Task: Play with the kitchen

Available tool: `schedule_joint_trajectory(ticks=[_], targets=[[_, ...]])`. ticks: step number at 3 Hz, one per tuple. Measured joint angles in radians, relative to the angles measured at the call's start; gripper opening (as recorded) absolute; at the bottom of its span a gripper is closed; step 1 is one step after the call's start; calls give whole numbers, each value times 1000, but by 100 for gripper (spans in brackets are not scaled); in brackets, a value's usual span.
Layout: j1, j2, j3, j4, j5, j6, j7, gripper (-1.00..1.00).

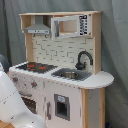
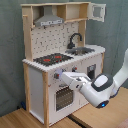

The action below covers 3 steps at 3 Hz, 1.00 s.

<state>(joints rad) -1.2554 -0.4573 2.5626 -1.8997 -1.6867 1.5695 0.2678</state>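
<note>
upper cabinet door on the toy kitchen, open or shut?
Open. In the second exterior view the upper cabinet door is swung outward at the toy kitchen's top right corner, its windowed panel angled away from the bare cabinet opening.

One kitchen (image 2: 62,60), centre of frame in both exterior views, with one hob (image 1: 35,66), one sink (image 1: 70,74), one tap (image 1: 83,59), one hood (image 2: 49,20). One arm (image 2: 100,87), lower right in the second exterior view.

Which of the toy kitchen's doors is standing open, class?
The upper cabinet door, at the top right corner in the second exterior view: it swings outward from the shelf unit. The oven door and the lower door beside it sit flush with the front.
</note>
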Motion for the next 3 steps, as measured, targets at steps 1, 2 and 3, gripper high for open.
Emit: schedule_joint_trajectory(ticks=[1, 2, 3], targets=[[-40, 0, -1, -49, -7, 60, -70, 100], [-69, 21, -7, -97, -20, 98, -152, 100], [-69, 84, -17, -150, -37, 101, -235, 100]])
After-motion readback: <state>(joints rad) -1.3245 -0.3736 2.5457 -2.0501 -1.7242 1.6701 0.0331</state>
